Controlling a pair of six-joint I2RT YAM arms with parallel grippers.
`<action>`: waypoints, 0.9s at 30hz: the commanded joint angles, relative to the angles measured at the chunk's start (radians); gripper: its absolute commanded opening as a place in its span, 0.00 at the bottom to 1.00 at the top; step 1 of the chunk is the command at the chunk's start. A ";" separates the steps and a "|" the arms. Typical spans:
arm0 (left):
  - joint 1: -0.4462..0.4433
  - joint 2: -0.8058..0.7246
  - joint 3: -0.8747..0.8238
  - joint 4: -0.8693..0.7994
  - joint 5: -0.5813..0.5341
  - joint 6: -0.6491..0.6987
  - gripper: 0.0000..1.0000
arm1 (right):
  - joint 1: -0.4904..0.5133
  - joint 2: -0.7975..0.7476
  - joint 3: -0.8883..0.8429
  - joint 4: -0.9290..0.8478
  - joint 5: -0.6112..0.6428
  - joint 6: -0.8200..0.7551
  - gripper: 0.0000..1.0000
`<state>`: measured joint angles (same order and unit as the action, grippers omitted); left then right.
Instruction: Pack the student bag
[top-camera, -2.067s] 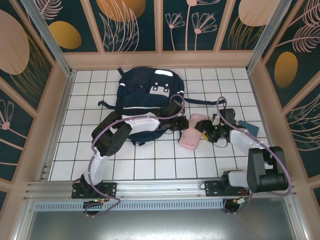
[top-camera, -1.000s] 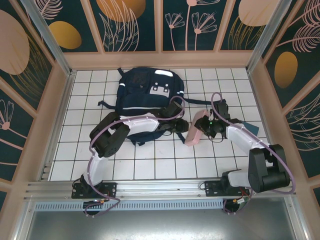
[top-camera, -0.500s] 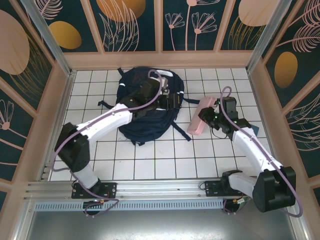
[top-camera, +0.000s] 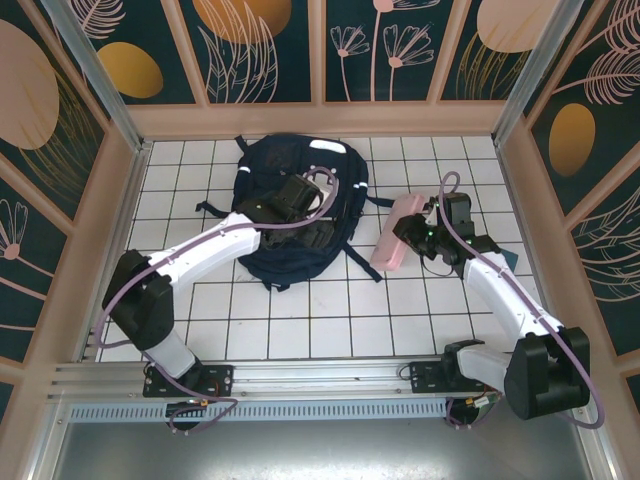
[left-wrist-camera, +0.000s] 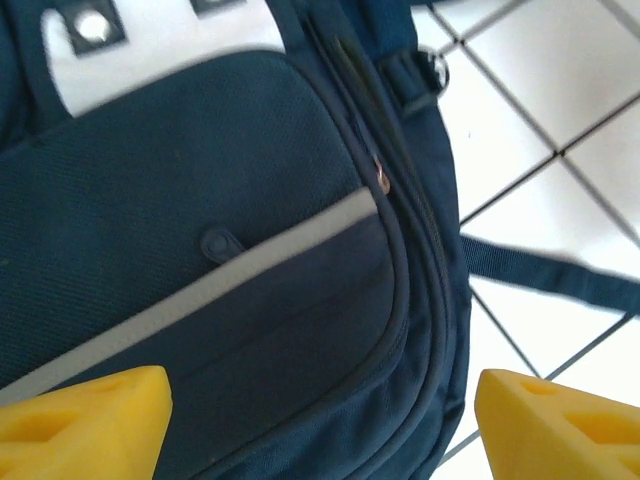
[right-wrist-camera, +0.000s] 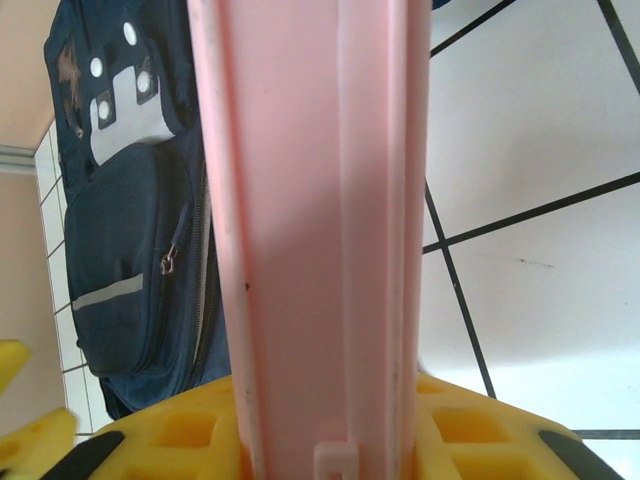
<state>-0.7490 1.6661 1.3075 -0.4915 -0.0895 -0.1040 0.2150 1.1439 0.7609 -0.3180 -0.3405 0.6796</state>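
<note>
The student bag, a large navy-blue fabric backpack with white stripes, lay flat at the back left of the white tiled table. The left gripper hovered over its front pocket, fingers spread, empty. To the right, just beside the bag, the right gripper clenched a flat pink rigid case.

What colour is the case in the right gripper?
Pale pink; the case shows best in the right wrist view.

Navy student bag, grey patches, white stripes, flat on the tiles, front up, seemingly zipped.
</note>
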 joint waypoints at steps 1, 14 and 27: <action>-0.006 0.057 0.048 -0.089 0.050 0.106 0.79 | -0.003 -0.002 0.023 0.050 -0.027 0.006 0.25; -0.004 0.178 0.092 -0.023 -0.282 0.254 0.58 | -0.003 -0.006 0.011 0.064 -0.042 0.018 0.25; 0.000 0.189 0.220 -0.105 -0.190 0.322 0.67 | 0.003 -0.010 0.004 0.075 -0.052 0.029 0.25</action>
<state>-0.7635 1.8675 1.4799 -0.5732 -0.2970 0.1925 0.2153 1.1439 0.7609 -0.3088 -0.3683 0.6907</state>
